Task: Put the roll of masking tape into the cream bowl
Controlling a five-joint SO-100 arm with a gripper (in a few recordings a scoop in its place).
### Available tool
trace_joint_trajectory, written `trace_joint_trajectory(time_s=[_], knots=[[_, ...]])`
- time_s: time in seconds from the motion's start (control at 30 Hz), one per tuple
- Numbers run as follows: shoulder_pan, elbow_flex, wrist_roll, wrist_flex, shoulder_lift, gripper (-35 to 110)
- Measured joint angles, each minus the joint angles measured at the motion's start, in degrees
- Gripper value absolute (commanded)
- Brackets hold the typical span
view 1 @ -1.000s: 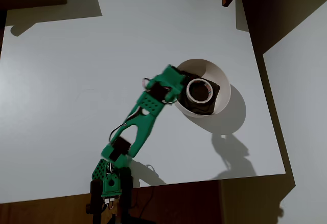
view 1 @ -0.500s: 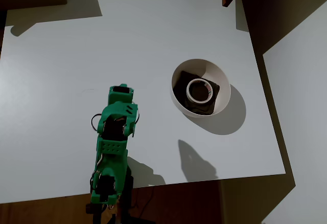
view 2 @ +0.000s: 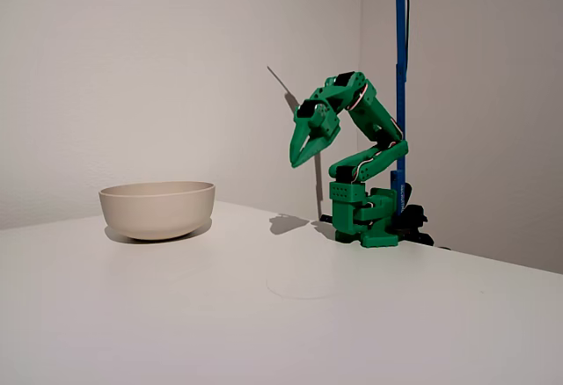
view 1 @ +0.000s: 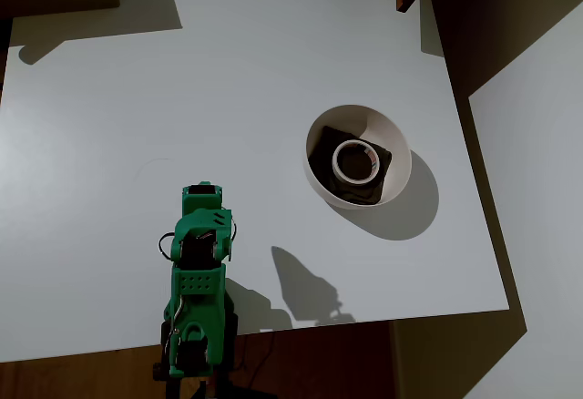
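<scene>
Now your white table (view 1: 137, 98) carries the bowl (view 1: 392, 135) toward its right side in the overhead view, and the tape (view 1: 356, 162) lies flat inside it on the dark patch. Your green arm (view 2: 369, 161) sits folded at the table's near edge, well apart from the bowl. Its gripper (view 2: 302, 158) hangs tip-down, fingers together and holding nothing.

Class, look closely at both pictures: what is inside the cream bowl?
In the overhead view, the roll of masking tape lies flat inside the cream bowl, on a dark brown patch. The tape covers part of that patch. In the fixed view the bowl's wall hides everything inside.
</scene>
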Motion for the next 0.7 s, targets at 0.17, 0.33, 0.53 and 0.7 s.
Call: trace_joint_trajectory(time_s=[0.17,0.33,0.53,0.7], knots=[[-2.6,8.5,0.1,-2.1,4.0,-8],[-5.7,16.6,0.1,-4.8,8.9,-8],[-6.1,23.7,0.0,-6.4,11.9,-8],[-6.2,29.6,-0.2,-4.6,20.7,-8]])
